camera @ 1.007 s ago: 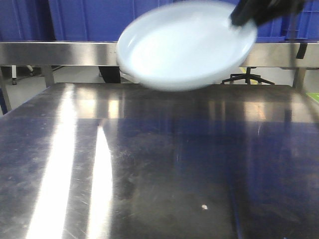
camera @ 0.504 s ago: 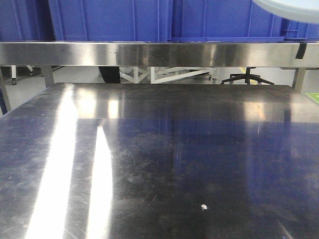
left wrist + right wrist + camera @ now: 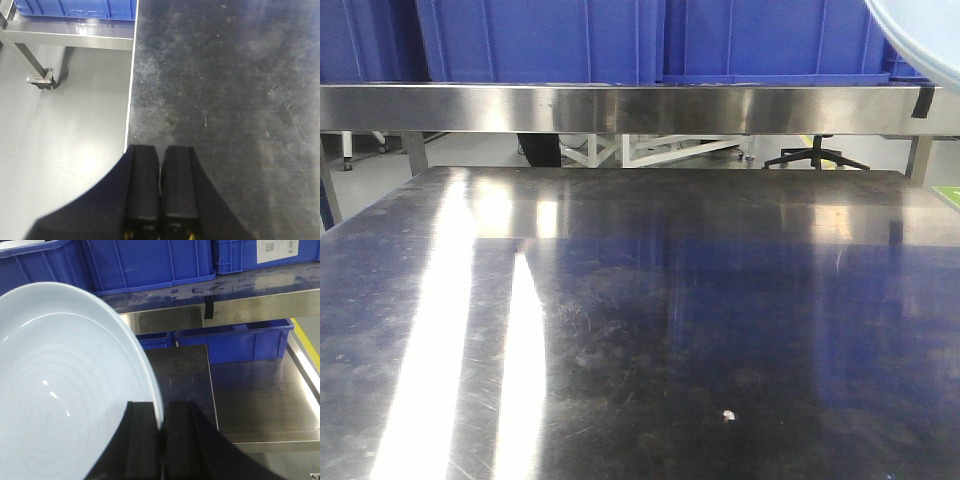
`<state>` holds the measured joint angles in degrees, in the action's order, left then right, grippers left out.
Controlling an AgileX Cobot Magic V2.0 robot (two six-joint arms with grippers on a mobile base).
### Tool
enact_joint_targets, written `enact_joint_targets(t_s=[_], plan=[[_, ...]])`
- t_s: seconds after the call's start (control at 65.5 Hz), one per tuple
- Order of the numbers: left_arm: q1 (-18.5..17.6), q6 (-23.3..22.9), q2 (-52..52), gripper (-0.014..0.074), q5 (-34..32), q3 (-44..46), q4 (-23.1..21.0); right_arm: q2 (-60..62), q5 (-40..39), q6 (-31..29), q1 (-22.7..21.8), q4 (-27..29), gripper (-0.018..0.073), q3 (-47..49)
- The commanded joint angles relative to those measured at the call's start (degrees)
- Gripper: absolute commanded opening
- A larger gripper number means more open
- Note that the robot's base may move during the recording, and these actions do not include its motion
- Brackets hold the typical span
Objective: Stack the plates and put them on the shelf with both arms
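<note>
Meanwhile, right pincer (image 3: 161, 412) pinched a plate (image 3: 60, 390) by its rim above the desk (image 3: 620, 300).
The left pincer (image 3: 160, 156) hung pressed together over the desk's edge.

Pale glossy plate (image 3: 60, 390) (faint concentric rings), tilted, rim in right pincer (image 3: 161, 411), near steel shelf (image 3: 620, 108)

Steel tabletop (image 3: 640, 300): dark, scratched, bright glare streaks on left side. One small pale speck (image 3: 728, 414) lies near the front.

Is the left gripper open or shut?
Shut: the black left gripper has its fingers pressed together, empty, over the dark scratched steel tabletop.
</note>
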<state>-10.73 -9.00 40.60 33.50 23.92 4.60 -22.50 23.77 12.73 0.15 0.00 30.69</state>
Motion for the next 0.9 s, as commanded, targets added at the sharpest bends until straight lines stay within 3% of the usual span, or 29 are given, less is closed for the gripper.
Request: enact_joint_targets(t_s=[0.0, 0.885], plan=[[-0.43, 0.03, -0.25, 0.0082, -3.44, 1.48, -0.19, -0.12, -5.58, -0.26, -0.36, -0.38, 0.0057, 1.7], [-0.43, 0.03, -0.25, 0.0082, -3.44, 1.48, -0.19, -0.12, -4.75, -0.26, -0.36, -0.38, 0.0057, 1.7]])
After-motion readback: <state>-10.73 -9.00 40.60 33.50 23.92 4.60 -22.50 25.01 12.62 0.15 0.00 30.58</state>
